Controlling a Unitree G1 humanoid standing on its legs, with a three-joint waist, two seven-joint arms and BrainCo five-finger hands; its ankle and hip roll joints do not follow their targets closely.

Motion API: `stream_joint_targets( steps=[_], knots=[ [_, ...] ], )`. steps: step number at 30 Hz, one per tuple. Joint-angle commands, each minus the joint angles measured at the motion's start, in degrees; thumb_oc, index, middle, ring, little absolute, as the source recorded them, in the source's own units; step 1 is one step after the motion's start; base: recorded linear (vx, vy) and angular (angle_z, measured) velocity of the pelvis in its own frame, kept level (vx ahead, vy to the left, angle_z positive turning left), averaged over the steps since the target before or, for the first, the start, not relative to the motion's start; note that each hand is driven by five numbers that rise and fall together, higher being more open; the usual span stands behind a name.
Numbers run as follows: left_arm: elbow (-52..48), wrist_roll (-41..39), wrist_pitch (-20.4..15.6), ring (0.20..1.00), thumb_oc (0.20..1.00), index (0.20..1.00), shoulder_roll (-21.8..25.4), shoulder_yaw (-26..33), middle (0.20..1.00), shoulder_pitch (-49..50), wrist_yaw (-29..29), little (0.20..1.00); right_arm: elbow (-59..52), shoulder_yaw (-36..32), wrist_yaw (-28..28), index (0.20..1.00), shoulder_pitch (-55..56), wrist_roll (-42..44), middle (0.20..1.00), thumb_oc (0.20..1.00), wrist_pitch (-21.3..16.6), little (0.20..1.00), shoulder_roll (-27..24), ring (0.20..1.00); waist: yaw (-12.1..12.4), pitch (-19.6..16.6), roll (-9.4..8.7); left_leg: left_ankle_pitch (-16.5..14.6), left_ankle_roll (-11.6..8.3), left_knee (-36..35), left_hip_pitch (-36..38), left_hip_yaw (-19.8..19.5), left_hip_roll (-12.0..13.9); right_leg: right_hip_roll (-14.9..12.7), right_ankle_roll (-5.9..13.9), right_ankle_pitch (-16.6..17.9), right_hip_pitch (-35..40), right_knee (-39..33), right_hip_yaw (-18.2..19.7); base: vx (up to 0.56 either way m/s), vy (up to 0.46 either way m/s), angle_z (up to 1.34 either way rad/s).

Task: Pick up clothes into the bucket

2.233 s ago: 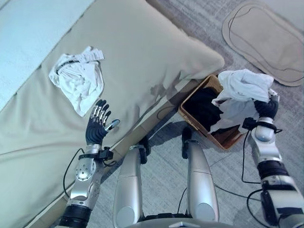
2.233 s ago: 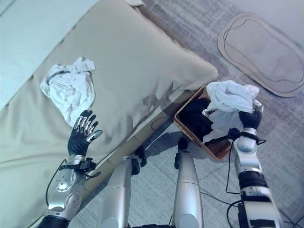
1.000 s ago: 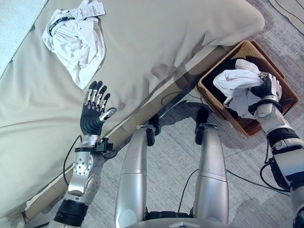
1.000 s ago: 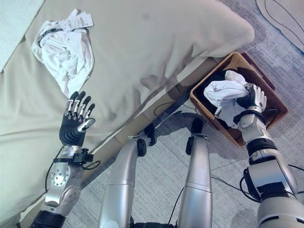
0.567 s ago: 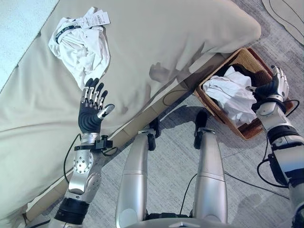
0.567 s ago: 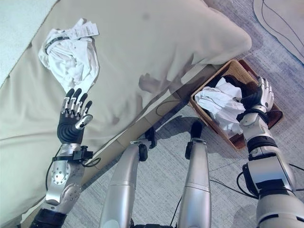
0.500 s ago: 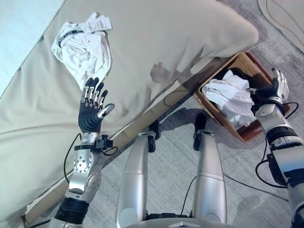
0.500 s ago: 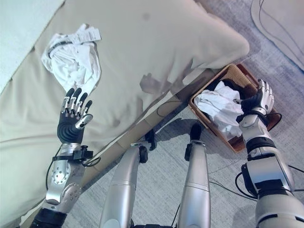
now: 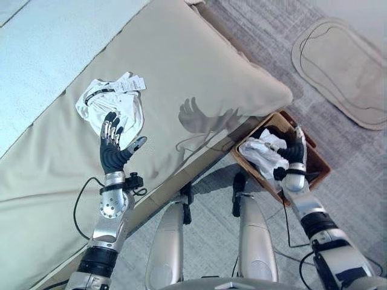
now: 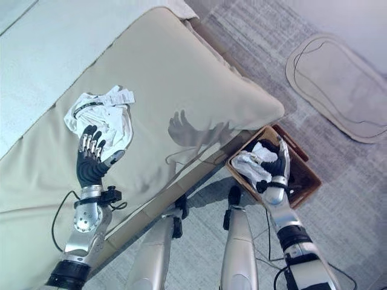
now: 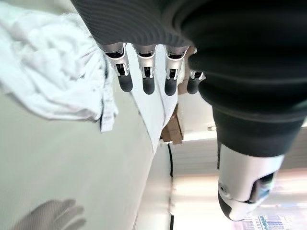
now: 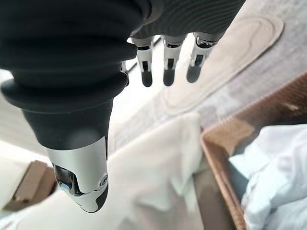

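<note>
Reaching next, we note the white clothes [image 9: 112, 107] lie just beyond our left hand [image 9: 113, 151], fingers spread, while the right hand [image 9: 294, 152], fingers straight, hovers over the basket [image 9: 316, 176].

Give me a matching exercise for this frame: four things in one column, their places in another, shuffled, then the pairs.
Things:
1. left hand
2. right hand
3. white garment
4. white cloth

Places:
A. in the basket
B. open, over the basket
C. on the beige bed
D. open, raised beside the garment on the bed

Pairs: 1-D, 2-B, 3-C, 4-A
</note>
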Motion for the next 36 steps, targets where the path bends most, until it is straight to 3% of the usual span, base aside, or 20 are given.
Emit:
stream_joint_targets(
  steps=[1, 4, 9, 13, 17, 22, 29, 30, 34, 36],
  knots=[
    [0.09, 9.88, 0.94, 1.0, 1.0, 1.0, 3.14, 2.33, 1.0, -2.16, 5.92, 1.0, -3.1, 1.11, 2.77, 1.0, -1.06, 2.79, 1.0, 1.0, -5.53, 1.0, 1.0, 1.0, 0.4, 0.63, -2.5, -0.9, 0.09, -1.48, 2.33, -0.93, 0.55, -2.95, 4.18, 10.82, 4.82, -12.11, -0.6, 0.1, -0.043, 0.28],
    [6.53, 19.81, 5.52, 1.0, 1.0, 1.0, 4.95, 3.21, 1.0, -4.48, 9.06, 1.0, -5.47, 5.74, 7.58, 1.0, 2.37, 4.77, 1.0, 1.0, -6.18, 1.0, 3.98, 1.0, 0.96, -0.27, -4.27, 0.36, -0.47, -5.68, 7.86, -1.87, 1.12, -2.42, 4.44, 11.09, 10.49, -15.08, -2.63, 0.1, -0.019, 0.13],
    [15.76, 23.9, 8.71, 1.0, 1.0, 1.0, 6.29, 2.29, 1.0, -9.22, 12.57, 1.0, -6.78, 11.36, 12.21, 1.0, 3.14, 6.23, 1.0, 1.0, -6.4, 1.0, 5.86, 1.0, 1.02, -1.14, -6.12, 0.83, -0.84, -7.21, 11.05, -2.27, 1.78, -1.9, 4.59, 11.23, 14.49, -17.04, -3.98, 0.09, -0.011, 0.12],
    [22.36, 27.28, 11.54, 1.0, 1.0, 1.0, 10.8, 0.6, 1.0, -13.97, 15.52, 1.0, -7.62, 16.16, 14.88, 1.0, 3.55, 8.75, 1.0, 1.0, -7.08, 1.0, 7.48, 1.0, 1.57, -1.32, -8.14, -0.35, -0.95, -4.14, 11.4, -3.69, 2.4, -1.56, 4.46, 9.76, 16.68, -15.67, -5.09, 0.06, -0.033, 0.15],
    [24.05, 28.48, 12.85, 1.0, 1.0, 1.0, 13.78, 0.3, 1.0, -16.74, 17.13, 1.0, -7.01, 17.94, 14.81, 1.0, 2.02, 9.24, 1.0, 1.0, -7.32, 1.0, 8.1, 1.0, 2.2, -0.16, -8.91, -1.82, -0.86, 0.65, 9.04, -4.49, 2.24, -1.73, 3.98, 8.05, 15.52, -12.62, -5.47, -0.02, -0.01, 0.14],
    [23.4, 29.7, 15.03, 1.0, 1.0, 1.0, 18.78, 1.32, 1.0, -20.72, 19.82, 1.0, -8.75, 17.75, 13.33, 1.0, 0.02, 9.25, 1.0, 1.0, -7.85, 1.0, 6.67, 1.0, 2.59, 3.2, -9.14, -5.93, 0.05, 12.59, -0.85, -5.72, 0.72, -2.36, 3.03, 3.12, 7.8, -1.19, -4.53, -0.08, 0.042, 0.19],
    [22.08, 30.93, 17.62, 1.0, 1.0, 1.0, 23.07, 2.28, 1.0, -25.88, 22.61, 1.0, -11.1, 15.92, 11.79, 1.0, -1.35, 7.63, 1.0, 1.0, -7.85, 1.0, 4.02, 1.0, 1.98, 5.45, -9.31, -8.12, 0.46, 22.13, -12.57, -6.75, 0.42, -2.15, 2.66, 1.13, -2.73, 6.98, -4.06, -0.07, 0.019, 0.13],
    [22.98, 31.38, 18.48, 1.0, 1.0, 1.0, 24.66, 1.93, 1.0, -28.0, 22.69, 1.0, -12.3, 15.02, 11.31, 1.0, -1.19, 7.14, 1.0, 1.0, -7.83, 1.0, 3.12, 1.0, 1.59, 5.85, -9.24, -10.66, 0.27, 24.88, -14.96, -7.22, 0.49, -2.19, 3.31, -0.93, -5.04, 9.49, -3.53, 0.03, 0.026, 0.07],
    [25.67, 31.76, 19.97, 1.0, 1.0, 1.0, 27.4, 0.58, 1.0, -32.34, 22.89, 1.0, -13.08, 13.99, 10.53, 1.0, -1.98, 6.78, 1.0, 1.0, -7.91, 1.0, 2.05, 1.0, 0.78, 6.49, -9.18, -11.0, 0.4, 26.39, -18.34, -7.37, 0.61, -2.16, 3.36, -0.97, -8.59, 10.96, -3.19, -0.03, 0.029, 0.07],
    [28.59, 31.65, 20.51, 1.0, 1.0, 1.0, 30.91, -1.68, 1.0, -36.48, 22.63, 1.0, -14.21, 13.31, 10.26, 1.0, -2.52, 7.28, 1.0, 1.0, -8.36, 1.0, 1.22, 1.0, -0.1, 7.12, -9.28, -11.01, 0.63, 27.67, -21.66, -7.36, 0.61, -2.05, 3.52, -0.61, -11.91, 11.95, -2.63, -0.05, 0.036, -0.03]
  ],
)
